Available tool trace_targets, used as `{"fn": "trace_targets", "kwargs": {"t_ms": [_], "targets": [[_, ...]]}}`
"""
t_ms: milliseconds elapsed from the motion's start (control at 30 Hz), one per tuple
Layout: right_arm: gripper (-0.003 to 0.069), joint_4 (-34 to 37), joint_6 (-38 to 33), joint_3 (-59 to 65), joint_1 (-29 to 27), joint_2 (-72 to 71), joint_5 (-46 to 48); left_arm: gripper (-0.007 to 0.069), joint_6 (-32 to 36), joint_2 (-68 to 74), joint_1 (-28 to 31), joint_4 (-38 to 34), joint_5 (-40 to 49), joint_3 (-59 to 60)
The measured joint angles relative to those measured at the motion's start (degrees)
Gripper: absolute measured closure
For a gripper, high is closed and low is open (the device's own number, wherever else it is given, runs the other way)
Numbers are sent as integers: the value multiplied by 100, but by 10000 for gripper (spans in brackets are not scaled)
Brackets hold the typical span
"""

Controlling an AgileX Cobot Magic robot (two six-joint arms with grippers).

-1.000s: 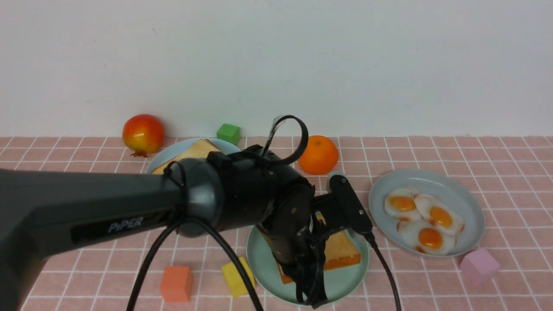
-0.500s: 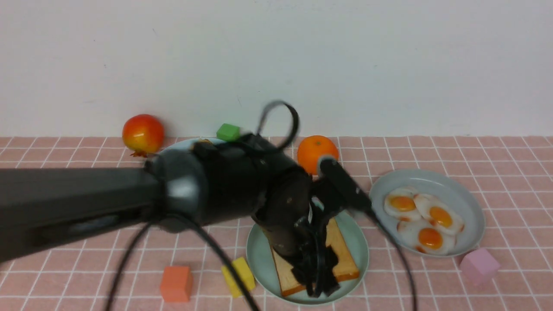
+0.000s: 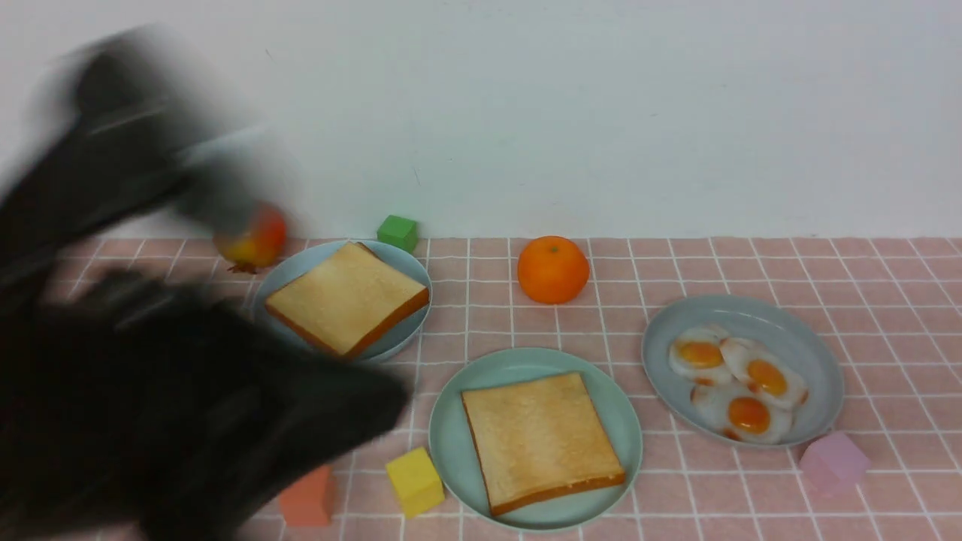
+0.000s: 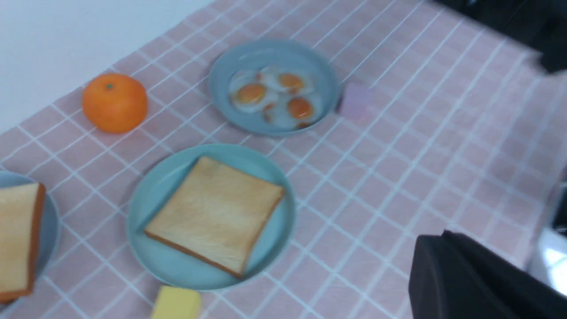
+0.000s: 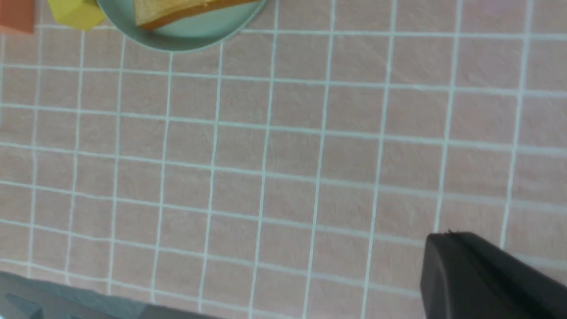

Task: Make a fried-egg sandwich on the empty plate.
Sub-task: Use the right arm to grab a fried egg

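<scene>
Left arm [image 3: 173, 421] swung back off the plate [image 3: 451, 443], gripper [image 4: 447, 266] closed empty, toast [image 3: 541, 439] laid on it; egg [image 3: 751, 374] and second toast [image 3: 347, 297] were still to come.

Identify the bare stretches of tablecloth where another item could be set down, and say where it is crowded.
Free: the back strip right of the orange, behind the egg plate; near side, between mint-green plate and pink cube. Crowded: left, around toast plate, yellow cube, left arm.

Pink grid cloth [image 3: 751, 270]: 3 plates [image 3: 451, 421] [image 3: 406, 259] [image 3: 751, 312], orange [image 3: 553, 269], 4 blocks [image 3: 397, 231] [image 3: 415, 481] [image 3: 308, 500] [image 3: 833, 460]
</scene>
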Motion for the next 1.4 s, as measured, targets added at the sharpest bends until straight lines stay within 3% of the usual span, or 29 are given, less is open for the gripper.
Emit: {"fn": "trace_targets", "kwargs": {"t_ms": [100,367,533,667,800,1200,1400], "targets": [[641,-514,0,-491,535,1137,-450,613,-31,-1399,0,-236,-391,1048],[596,-2165,0,-1199,1206,3122,-1515,613,-579,-2648,0,-284,-704,1819],[377,-2671,0,-1639,1014,4319,-2091,613,-741,-2738,0,-284,-704,1834],[251,-2701,-183,-2098,685,4963,-2366,613,-749,-2443,0,-290,-699,1834],[216,-2565,-655,-2493,466,5508,-2450,613,-749,-2190,0,-290,-699,1834],[212,-1647,-1920,-2846,99,6186,-2463,613,-749,-2108,0,-285,-779,1838],[212,-1780,-2091,-2882,99,6293,-2505,613,-749,-2108,0,-285,-892,1838]]}}
